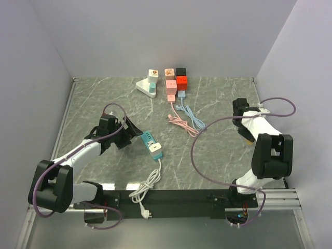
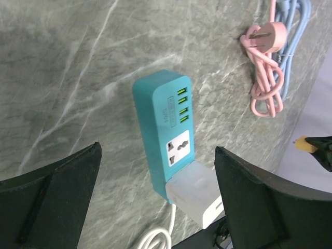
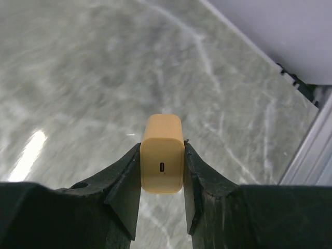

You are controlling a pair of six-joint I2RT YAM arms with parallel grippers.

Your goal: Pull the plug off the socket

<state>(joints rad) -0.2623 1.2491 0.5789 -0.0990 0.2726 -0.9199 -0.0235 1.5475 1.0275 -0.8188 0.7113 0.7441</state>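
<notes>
The left claw (image 2: 157, 150) hangs wide open and empty. Below it, seemingly between its fingers, a white plug (image 2: 197, 194) sits in the cord end of the teal power strip (image 2: 161, 104). The plug is likely rigid, light and slick, so grip its flat sides. The right claw (image 3: 162, 147) clamps a yellow charger (image 3: 162, 171), well apart.

Teal socket (image 2: 163, 124), white plug (image 2: 199, 194), orange charger (image 3: 162, 161), grey-veined table (image 2: 62, 78).

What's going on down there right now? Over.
Left end effector open, facing teal power strip. White plug seated in it. Right end effector shut on yellow charger. Nothing blocking.
</notes>
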